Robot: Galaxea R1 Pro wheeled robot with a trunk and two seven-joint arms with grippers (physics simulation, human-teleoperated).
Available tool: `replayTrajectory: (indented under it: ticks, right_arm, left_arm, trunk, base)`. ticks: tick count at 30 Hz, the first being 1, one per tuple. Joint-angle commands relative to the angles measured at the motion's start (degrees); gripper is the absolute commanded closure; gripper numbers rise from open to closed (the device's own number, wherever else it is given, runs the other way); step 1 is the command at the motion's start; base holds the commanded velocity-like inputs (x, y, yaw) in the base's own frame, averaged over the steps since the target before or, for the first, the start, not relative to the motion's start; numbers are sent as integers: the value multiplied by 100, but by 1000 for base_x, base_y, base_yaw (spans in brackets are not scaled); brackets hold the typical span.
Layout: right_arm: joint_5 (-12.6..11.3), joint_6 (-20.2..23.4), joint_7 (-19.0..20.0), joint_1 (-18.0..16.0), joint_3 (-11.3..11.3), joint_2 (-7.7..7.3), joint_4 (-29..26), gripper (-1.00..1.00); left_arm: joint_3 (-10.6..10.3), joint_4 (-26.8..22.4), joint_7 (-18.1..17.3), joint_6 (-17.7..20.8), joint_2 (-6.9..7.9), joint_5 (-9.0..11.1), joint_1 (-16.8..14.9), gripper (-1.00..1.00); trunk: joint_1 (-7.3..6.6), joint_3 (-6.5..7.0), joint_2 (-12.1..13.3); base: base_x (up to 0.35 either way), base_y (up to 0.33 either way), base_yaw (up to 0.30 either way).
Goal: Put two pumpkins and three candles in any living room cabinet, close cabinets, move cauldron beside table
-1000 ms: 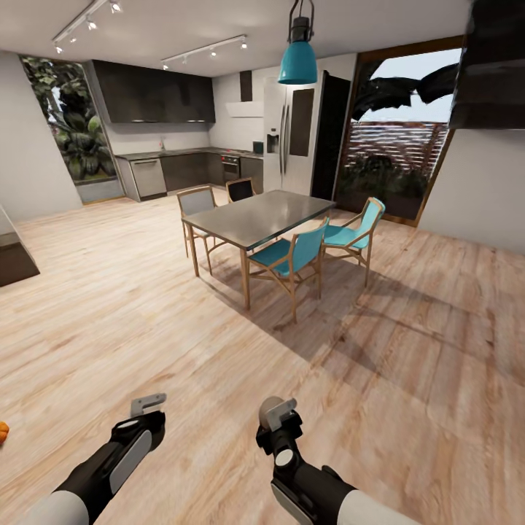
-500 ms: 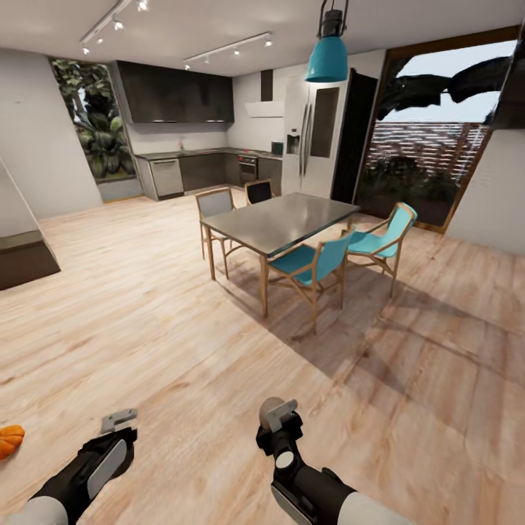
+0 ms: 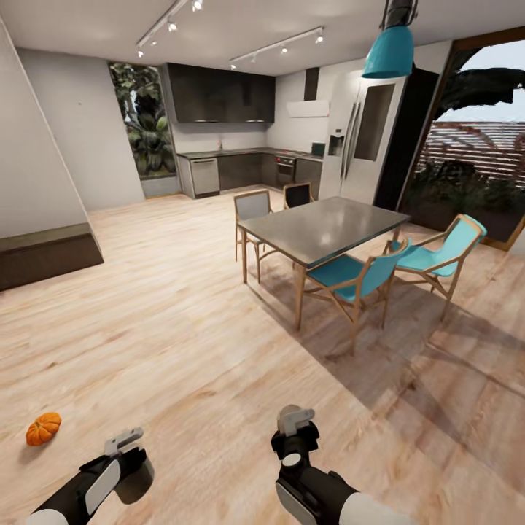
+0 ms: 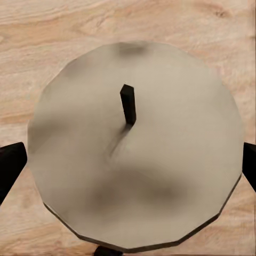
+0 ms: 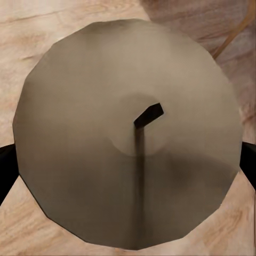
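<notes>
Each of my grippers is shut on a tan candle. In the left wrist view the candle [image 4: 133, 160] with its dark wick sits between two black fingertips [image 4: 10, 165]. The right wrist view has the other candle [image 5: 128, 144] held the same way between fingertips [image 5: 5, 170]. In the head view my left gripper [image 3: 122, 443] and right gripper [image 3: 295, 423] hang low over the wooden floor. One orange pumpkin [image 3: 44, 429] lies on the floor to the left of my left gripper. The cauldron, the cabinet and the coffee table are out of view.
A dark dining table [image 3: 324, 230] with teal chairs [image 3: 350, 277] stands ahead to the right. The kitchen with dark cupboards [image 3: 219, 95] lies at the back. A low dark-brown block [image 3: 47, 259] runs along the left wall. A patio window [image 3: 474, 146] is at the right.
The whole view has swung to the left, so the dining table sits further right and the pumpkin has come fully into view. My left arm sits lower in the picture. Both candles stay held.
</notes>
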Motion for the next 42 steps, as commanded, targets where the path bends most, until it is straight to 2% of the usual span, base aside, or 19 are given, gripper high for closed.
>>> replayTrajectory:
  ticks: [1, 4, 9, 13, 23, 25, 27, 29, 30, 32, 36, 40, 42]
  right_arm:
    - [20, -3, -20, -3, 8, 1, 58, 100]
    - [30, 1, -88, -15, 12, 1, 208, 100]
    - [25, -22, -325, -22, 6, 1, 647, 100]
    - [62, -69, -311, -23, 8, 1, 702, 100]
    - [93, -101, -248, -23, 47, -34, 712, 100]
    - [98, -101, -239, -23, 52, -144, 712, 100]
    - [92, -107, -96, -23, 42, -310, 724, 100]
    - [80, -109, 251, -23, 16, -470, 772, 100]
    - [68, -113, 611, -26, 0, -627, 812, 100]
    - [50, -185, 1057, -29, -35, -831, 854, 100]
    - [40, -304, 1260, -27, -130, -906, 1010, 100]
    - [34, -314, 1411, -28, -148, -914, 1049, 100]
    - [33, -313, 1442, -29, -152, -957, 1058, 100]
  left_arm:
    - [2, 120, 0, -21, -41, -54, 2, 100]
    - [-1, 376, -3, -115, -75, -61, 7, 100]
    - [-8, 427, -9, -384, -142, -55, 8, 100]
    - [-7, 430, -11, -402, -175, -54, 9, 100]
    - [-10, 558, -11, -406, -189, -54, 8, 100]
    - [-10, 567, -11, -406, -193, -54, 8, 100]
    - [-10, 595, -11, -410, -275, -58, 8, 100]
    - [-18, 603, -11, -412, -327, -61, 8, 100]
    - [-27, 609, -11, -412, -372, -62, 10, 100]
    - [-39, 660, -11, -413, -441, -64, 15, 100]
    - [-44, 737, -11, -421, -470, -71, 14, 100]
    - [-45, 754, -11, -446, -487, -70, 15, 100]
    - [-113, 813, -11, -556, -504, -70, 16, 100]
  trunk:
    - [0, 0, 0]
    - [0, -4, 0]
    - [0, -6, 0]
    - [0, -6, 0]
    - [0, -6, 0]
    - [0, -6, 0]
    - [0, -6, 0]
    - [0, -6, 0]
    - [0, -6, 0]
    - [0, -6, 0]
    - [0, -6, 0]
    - [0, -6, 0]
    - [0, -6, 0]
  base:
    - [322, 74, 287]
    - [322, 74, 287]
    - [322, 22, 288]
    - [322, 1, 193]
    - [322, 0, 9]
    - [322, 0, 0]
    - [322, 0, 0]
    - [322, 0, 0]
    - [322, 0, 0]
    - [322, 0, 0]
    - [322, 0, 0]
    - [320, 0, 0]
    - [323, 0, 0]
